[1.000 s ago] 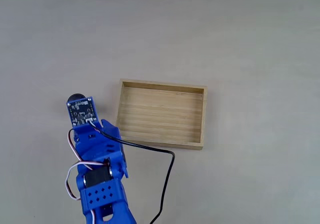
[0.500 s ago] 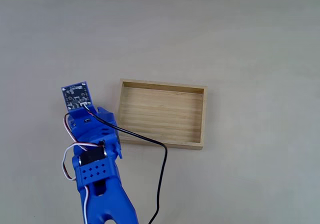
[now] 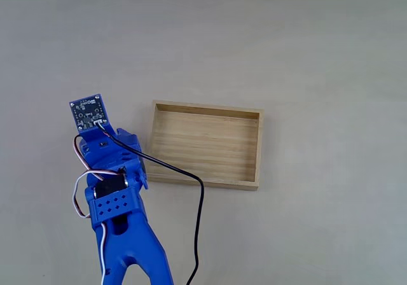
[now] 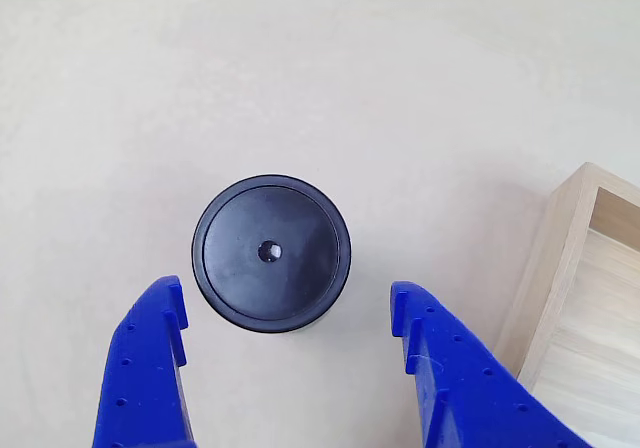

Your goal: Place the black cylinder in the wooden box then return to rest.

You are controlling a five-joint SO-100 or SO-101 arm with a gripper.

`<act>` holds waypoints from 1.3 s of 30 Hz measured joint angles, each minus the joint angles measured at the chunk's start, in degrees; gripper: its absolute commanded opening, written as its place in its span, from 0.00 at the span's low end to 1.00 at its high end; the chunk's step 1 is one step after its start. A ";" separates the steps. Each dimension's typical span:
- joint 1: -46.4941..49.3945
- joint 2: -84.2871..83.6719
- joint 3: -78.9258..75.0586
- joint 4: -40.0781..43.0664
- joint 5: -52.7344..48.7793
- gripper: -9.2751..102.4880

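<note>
Black cylinder (image 4: 271, 253) stands upright on the pale surface (image 4: 320, 68) in the other view, its round top facing the camera with a small dimple at the centre. It sits clear of the wooden box (image 4: 575, 308), whose corner enters that view at the right edge; a strip of bare surface separates the two.

Gripper (image 4: 285, 313) is spread wide. Its two blue fingers (image 4: 150, 368) rise from the bottom edge of the other view, one to the left of the cylinder and one to the right, with the tips level with the cylinder's lower half. The left finger lies just beside the cylinder's rim; the right finger stands further off. Neither finger touches the cylinder.

In the fixed view the blue arm (image 3: 121, 221) reaches up from the bottom edge at the left, carrying a small circuit board (image 3: 88, 113) at its far end. White and red wires loop at the arm's left side, and a black cable (image 3: 198, 215) trails from the arm across the surface to the bottom edge. The wooden box (image 3: 205, 144) lies to the right of the arm's end, long side running left to right, its light slatted floor bare. The arm covers the cylinder's position in this view, so it cannot be made out there.
</note>
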 measured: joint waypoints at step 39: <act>-1.41 10.46 -9.05 0.00 0.70 0.33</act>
